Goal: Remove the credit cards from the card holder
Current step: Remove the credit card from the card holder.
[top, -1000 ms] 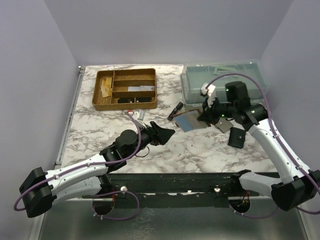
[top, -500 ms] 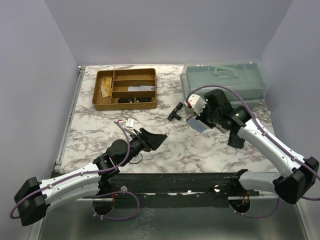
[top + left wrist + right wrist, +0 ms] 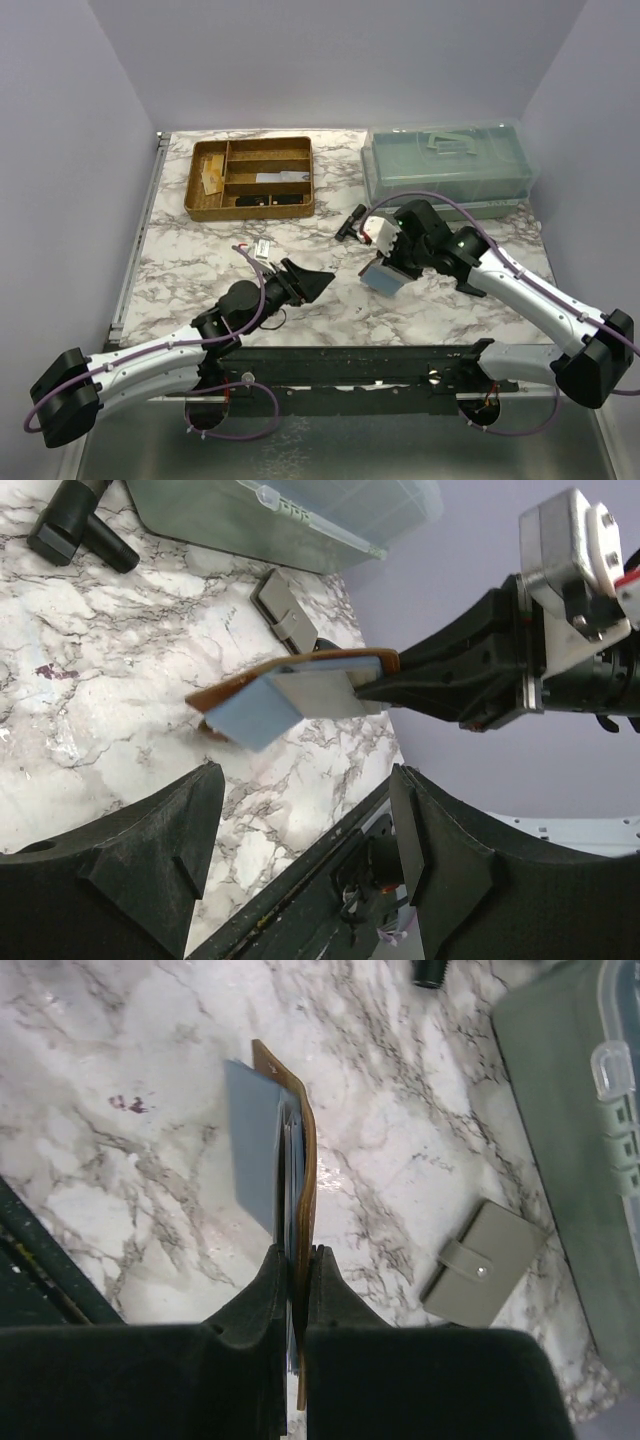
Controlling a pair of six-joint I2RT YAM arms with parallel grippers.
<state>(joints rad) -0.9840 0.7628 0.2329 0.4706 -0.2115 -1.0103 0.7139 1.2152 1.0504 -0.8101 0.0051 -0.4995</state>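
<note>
My right gripper (image 3: 392, 262) is shut on the reddish-brown card holder (image 3: 306, 1150) and holds it on edge just above the marble table. A light blue card (image 3: 252, 1140) sticks out of it toward my left arm. In the left wrist view the holder (image 3: 300, 664) shows the blue card (image 3: 250, 715) with a paler card (image 3: 318, 692) lying on it. My left gripper (image 3: 312, 282) is open and empty, a short way left of the holder and facing it, with its fingers (image 3: 110, 870) wide apart. A tan card-like item shows in the divided tray.
A gold-brown divided tray (image 3: 252, 178) stands at the back left and a clear lidded box (image 3: 445, 165) at the back right. A small black tool (image 3: 352, 220) and a grey snap wallet (image 3: 485, 1275) lie near the holder. A small white item (image 3: 263, 247) is mounted on my left gripper.
My right gripper has carried the card holder down and a little toward the front. My left gripper has drawn back a little toward the front, still open.
</note>
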